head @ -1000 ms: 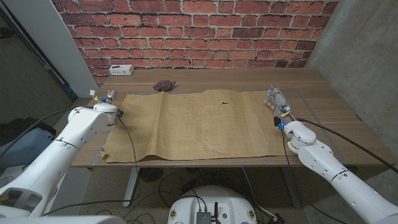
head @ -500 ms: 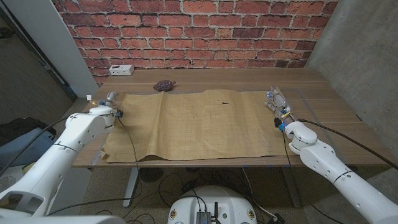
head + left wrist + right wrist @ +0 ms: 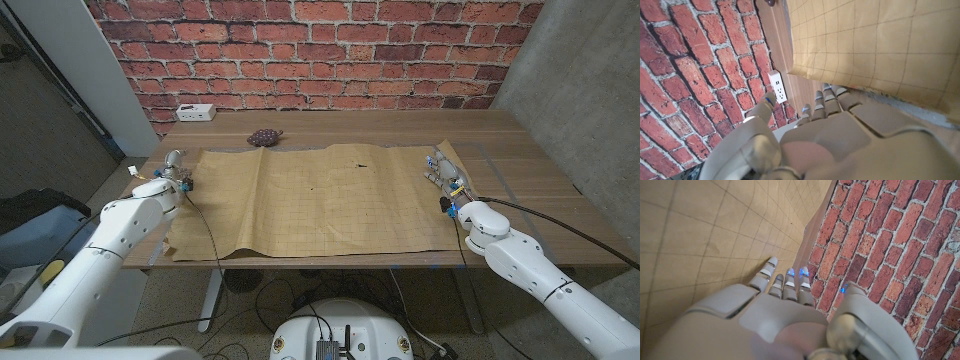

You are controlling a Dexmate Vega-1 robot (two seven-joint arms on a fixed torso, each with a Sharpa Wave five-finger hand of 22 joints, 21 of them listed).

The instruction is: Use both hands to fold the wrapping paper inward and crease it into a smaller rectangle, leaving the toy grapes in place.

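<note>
A brown gridded wrapping paper (image 3: 320,205) lies spread over most of the wooden table (image 3: 520,170). Dark toy grapes (image 3: 265,137) sit at the paper's far edge, left of the middle. My left hand (image 3: 172,170) is at the paper's left edge near the far corner, fingers apart and pointing away from me, holding nothing. In the left wrist view that hand (image 3: 830,135) reaches beside the paper (image 3: 880,40). My right hand (image 3: 445,175) is above the paper's right edge, which curls up a little beside it. Its outstretched fingers (image 3: 785,282) lie over the paper (image 3: 700,240).
A white power strip (image 3: 196,112) lies at the table's far left corner, also seen from the left wrist (image 3: 777,89). A brick wall (image 3: 320,50) runs behind the table. Bare wood shows right of the paper and along the far edge.
My right hand has moved a little inward above the paper's right edge, which now curls up beside it. My left arm has dropped lower while its hand stays at the left edge.
</note>
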